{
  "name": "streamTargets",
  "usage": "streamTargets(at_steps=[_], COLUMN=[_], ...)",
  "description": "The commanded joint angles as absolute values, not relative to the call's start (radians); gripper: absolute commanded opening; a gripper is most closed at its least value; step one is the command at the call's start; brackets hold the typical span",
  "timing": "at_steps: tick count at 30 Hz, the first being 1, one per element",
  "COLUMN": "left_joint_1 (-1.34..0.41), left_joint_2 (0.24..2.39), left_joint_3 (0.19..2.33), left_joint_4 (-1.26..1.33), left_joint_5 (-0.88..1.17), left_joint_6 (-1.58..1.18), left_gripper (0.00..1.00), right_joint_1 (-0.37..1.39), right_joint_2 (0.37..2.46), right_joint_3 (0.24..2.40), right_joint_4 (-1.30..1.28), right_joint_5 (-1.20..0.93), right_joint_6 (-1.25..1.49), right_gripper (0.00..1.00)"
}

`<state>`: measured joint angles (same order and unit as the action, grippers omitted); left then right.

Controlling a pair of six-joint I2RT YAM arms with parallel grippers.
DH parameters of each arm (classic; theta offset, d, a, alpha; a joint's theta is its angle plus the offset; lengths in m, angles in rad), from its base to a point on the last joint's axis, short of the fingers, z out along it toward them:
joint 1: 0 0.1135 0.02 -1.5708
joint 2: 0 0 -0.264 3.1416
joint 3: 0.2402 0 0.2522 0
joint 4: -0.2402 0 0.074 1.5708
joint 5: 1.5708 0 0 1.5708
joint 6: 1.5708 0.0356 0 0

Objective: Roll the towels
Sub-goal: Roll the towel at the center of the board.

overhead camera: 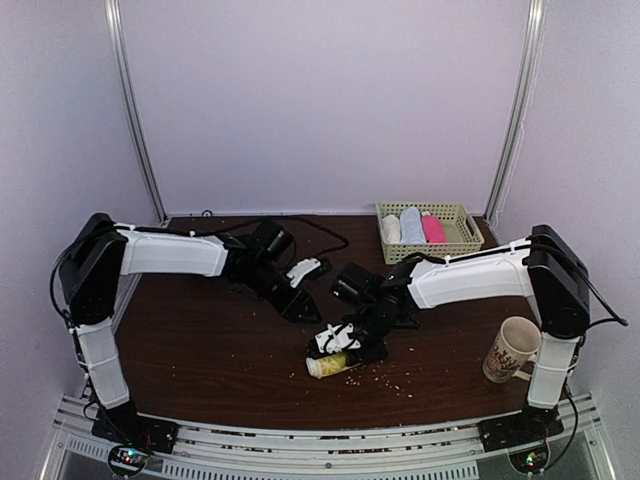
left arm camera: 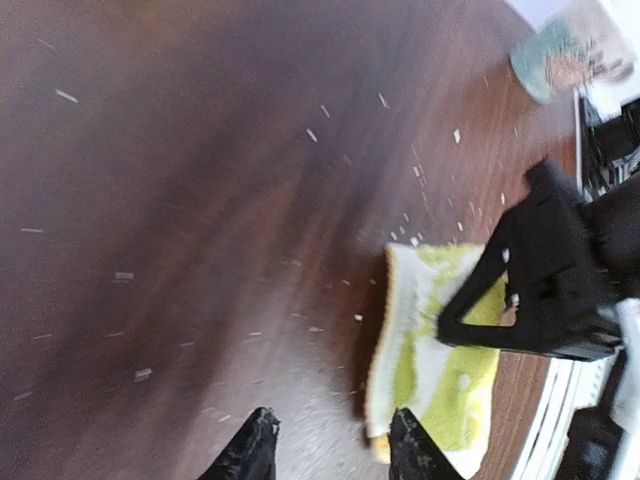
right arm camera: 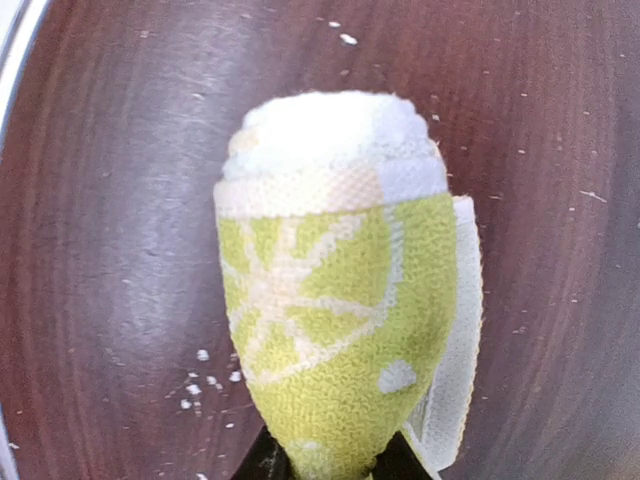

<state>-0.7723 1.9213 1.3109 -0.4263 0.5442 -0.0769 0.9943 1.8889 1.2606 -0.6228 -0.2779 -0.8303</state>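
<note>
The yellow-green towel [overhead camera: 330, 365] lies rolled on the counter [overhead camera: 200, 350], near the middle and close to the near edge, with pale crumbs [overhead camera: 392, 380] scattered just to its right. The right claw [right arm camera: 332, 462] pinches one end of the roll, jaws narrow and pressing the cloth in. The left claw [left arm camera: 330, 452] hangs just beyond the roll on its far-left side, jaws parted over bare wood, gripping nothing. Bare wood runs from the roll to the counter's left edge. The pink towel [overhead camera: 433, 229] stands rolled in the basket [overhead camera: 470, 243] at the far right corner. A mug [overhead camera: 510, 348] sits by the right edge.
</note>
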Motion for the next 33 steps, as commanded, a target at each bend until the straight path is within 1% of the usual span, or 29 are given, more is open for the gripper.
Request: streamTargets(at_steps=[1,5,7,11,13,16,19,24,30,33], left_joint_1=[-0.749,-0.754,-0.768,-0.894,-0.981,-1.110,-1.161,-1.182,-1.191,-1.190], left_joint_2=[1.730,1.516,1.394,1.232,1.214,1.271,1.369,1.537,1.657,1.709], left_joint_3=[1.184,0.991,0.896,0.811,0.837,0.943,1.004,1.058,1.046,1.056], left_joint_4=[-0.237,-0.038,0.036,0.047,-0.004,-0.131,-0.211,-0.283,-0.234,-0.222], left_joint_5=[0.362,0.306,0.287,0.179,0.137,0.136,0.125,0.107,-0.071,-0.105], left_joint_6=[-0.106,-0.123,-0.086,0.086,0.144,0.201,0.236,0.258,0.254,0.263], left_gripper=[0.39,0.38,0.38,0.41,0.42,0.42,0.42,0.41,0.45,0.46], right_joint_1=[0.967,0.922,0.904,0.864,0.846,0.826,0.814,0.807,0.805,0.805], right_joint_2=[1.953,2.055,2.097,2.194,2.242,2.308,2.338,2.351,2.335,2.330], right_joint_3=[1.309,1.403,1.440,1.557,1.613,1.688,1.723,1.735,1.707,1.702], right_joint_4=[-0.897,-1.014,-1.043,-1.138,-1.186,-1.255,-1.271,-1.266,-1.245,-1.242], right_joint_5=[-0.473,-0.583,-0.597,-0.634,-0.652,-0.663,-0.665,-0.674,-0.668,-0.669], right_joint_6=[-0.804,-0.776,-0.763,-0.725,-0.716,-0.712,-0.696,-0.683,-0.675,-0.675], right_gripper=[0.18,0.19,0.19,0.19,0.19,0.19,0.19,0.19,0.19,0.19])
